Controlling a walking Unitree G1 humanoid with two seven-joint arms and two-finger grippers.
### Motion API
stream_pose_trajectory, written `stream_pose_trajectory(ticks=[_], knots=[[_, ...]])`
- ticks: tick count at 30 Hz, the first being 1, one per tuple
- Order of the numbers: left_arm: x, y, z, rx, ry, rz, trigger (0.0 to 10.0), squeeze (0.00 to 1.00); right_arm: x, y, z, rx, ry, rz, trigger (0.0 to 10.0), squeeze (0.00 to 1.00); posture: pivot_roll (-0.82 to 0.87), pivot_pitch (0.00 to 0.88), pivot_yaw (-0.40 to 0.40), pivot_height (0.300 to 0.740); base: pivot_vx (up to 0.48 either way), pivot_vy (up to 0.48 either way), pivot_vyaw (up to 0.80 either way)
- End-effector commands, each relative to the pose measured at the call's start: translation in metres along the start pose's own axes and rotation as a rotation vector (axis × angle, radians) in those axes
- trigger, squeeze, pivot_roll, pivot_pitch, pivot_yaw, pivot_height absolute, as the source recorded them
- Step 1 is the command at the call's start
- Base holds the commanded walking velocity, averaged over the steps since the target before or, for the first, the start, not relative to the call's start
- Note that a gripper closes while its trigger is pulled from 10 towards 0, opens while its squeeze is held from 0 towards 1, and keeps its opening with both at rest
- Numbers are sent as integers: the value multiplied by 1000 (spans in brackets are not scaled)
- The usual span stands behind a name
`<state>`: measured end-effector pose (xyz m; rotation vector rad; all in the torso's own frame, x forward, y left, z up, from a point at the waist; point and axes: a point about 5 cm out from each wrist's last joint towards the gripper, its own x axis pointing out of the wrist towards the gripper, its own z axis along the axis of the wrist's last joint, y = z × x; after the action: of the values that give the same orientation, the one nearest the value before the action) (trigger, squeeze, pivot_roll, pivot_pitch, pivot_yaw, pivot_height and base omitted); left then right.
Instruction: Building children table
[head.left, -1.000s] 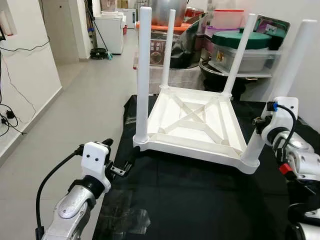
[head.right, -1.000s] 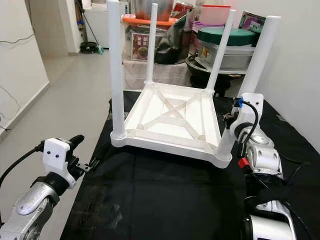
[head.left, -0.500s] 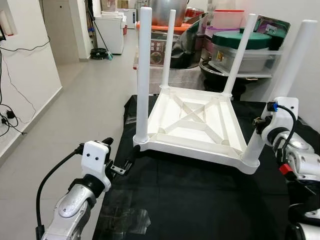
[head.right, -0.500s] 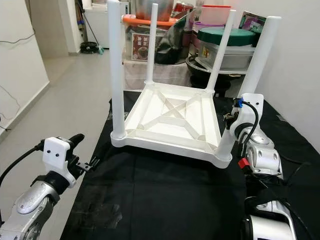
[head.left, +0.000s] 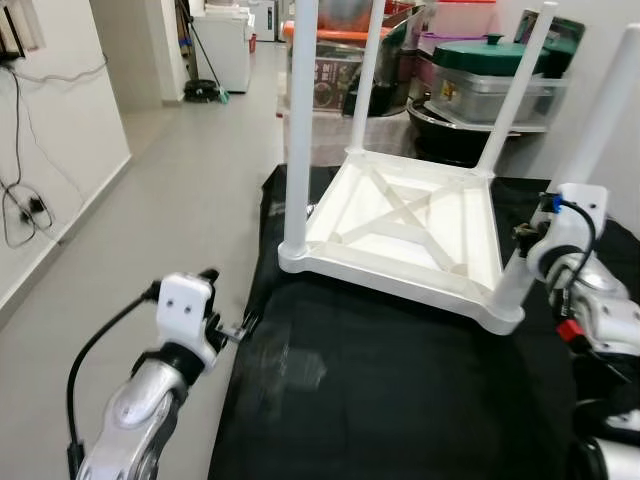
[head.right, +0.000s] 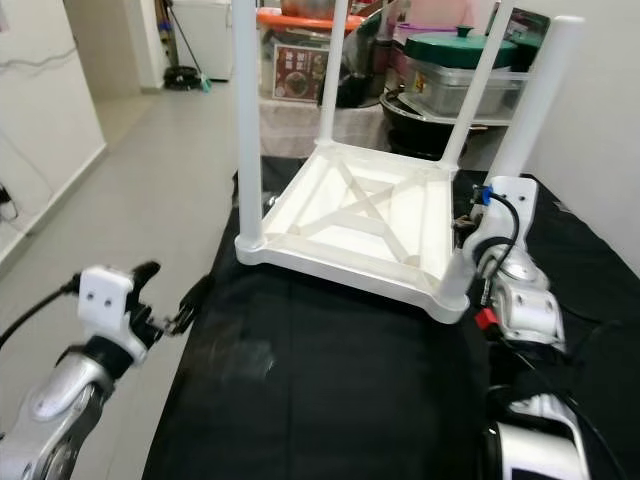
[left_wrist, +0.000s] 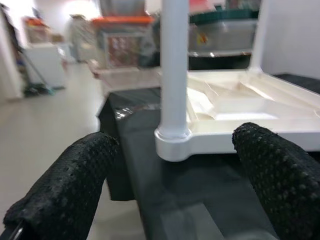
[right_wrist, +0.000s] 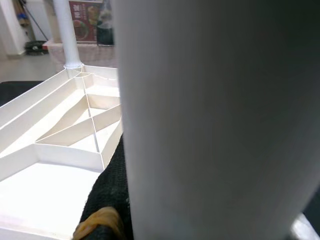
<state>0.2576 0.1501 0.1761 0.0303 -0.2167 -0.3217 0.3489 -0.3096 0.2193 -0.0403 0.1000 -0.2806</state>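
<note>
Overhead, from the left eye view: the white children's table (head.left: 405, 225) lies upside down on the black cloth (head.left: 400, 400), all four legs standing up — inverted, I judge, so the legs could be pushed into their corner sockets. The right gripper (head.left: 528, 250) is at the near right leg (head.left: 590, 150), partway up, well above its socket; whether its fingers are clamped cannot be told here. The left gripper (head.left: 232, 330) hovers off the cloth's left edge, well apart from the table. Behind, a shelf holds a clear tub with a green lid (head.left: 495, 75), contents not readable. Left wrist view: both black fingers (left_wrist: 65, 190) spread wide, nothing between them, pointing at the near left leg (left_wrist: 174, 75). Right wrist view: the leg (right_wrist: 215, 120) fills the frame, one finger (right_wrist: 107, 200) pressed against it — probably steadying it.
</note>
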Motion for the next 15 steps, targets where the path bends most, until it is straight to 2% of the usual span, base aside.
stream_pose_trajectory(ticks=[1, 15], knots=[[-2, 1, -2, 3, 11, 3, 10000, 0, -2, 5, -44, -45, 212, 16, 0, 0, 51, 0, -66, 740, 0, 0, 0], [-1, 2, -4, 35, 27, 1, 10000, 0, -2, 3, -44, -42, 206, 0, 0, 0, 49, 0, -64, 740, 0, 0, 0]])
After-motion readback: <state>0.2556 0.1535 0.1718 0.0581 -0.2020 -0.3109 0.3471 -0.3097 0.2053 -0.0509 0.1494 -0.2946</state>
